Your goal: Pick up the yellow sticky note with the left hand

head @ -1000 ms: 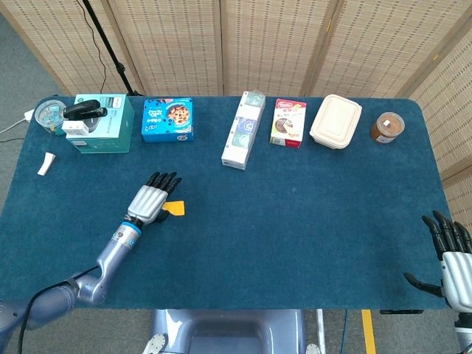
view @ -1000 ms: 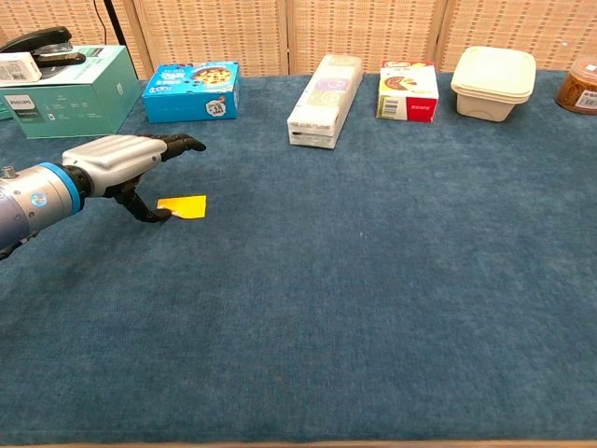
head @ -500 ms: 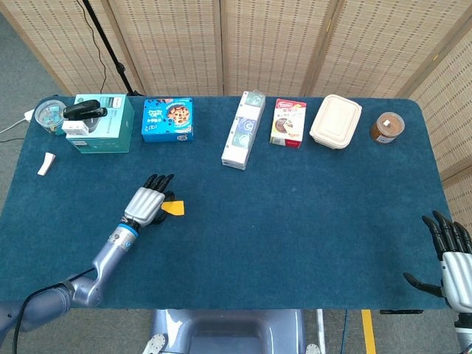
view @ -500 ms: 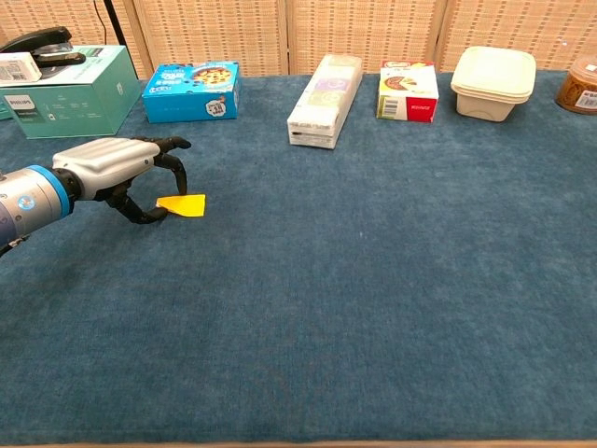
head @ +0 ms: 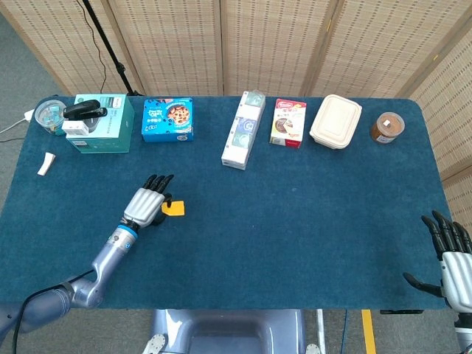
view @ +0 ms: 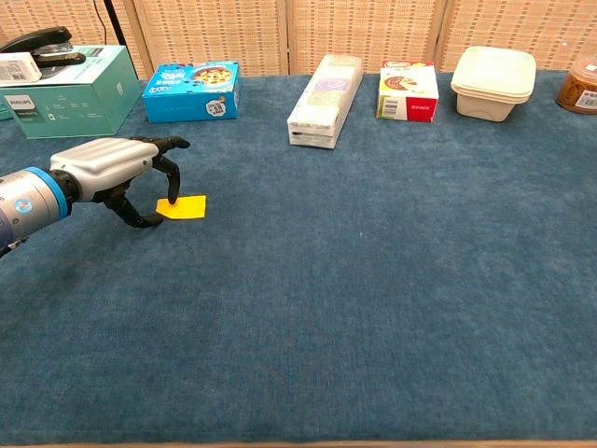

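The yellow sticky note (view: 185,207) lies flat on the blue tablecloth, left of the middle; the head view shows the sticky note (head: 174,209) too. My left hand (view: 110,170) hovers just left of it, palm down, index finger curled downward. One fingertip (view: 173,197) touches the note's left edge, and the thumb sits low beside that corner, apart from the finger. The note is not lifted. In the head view my left hand (head: 147,200) sits against the note's left side. My right hand (head: 451,254) hovers at the table's near right corner, fingers spread and holding nothing.
Along the back edge stand a teal box (view: 65,91) with a stapler on top, a blue cookie box (view: 191,91), a long white box (view: 323,99), a red-white carton (view: 409,91), a lidded white container (view: 492,82) and a brown jar (head: 386,127).
The left hand's index finger curled down from stretched out onto the note's left edge. The note shifted slightly and lies flat again after its corner tipped up.
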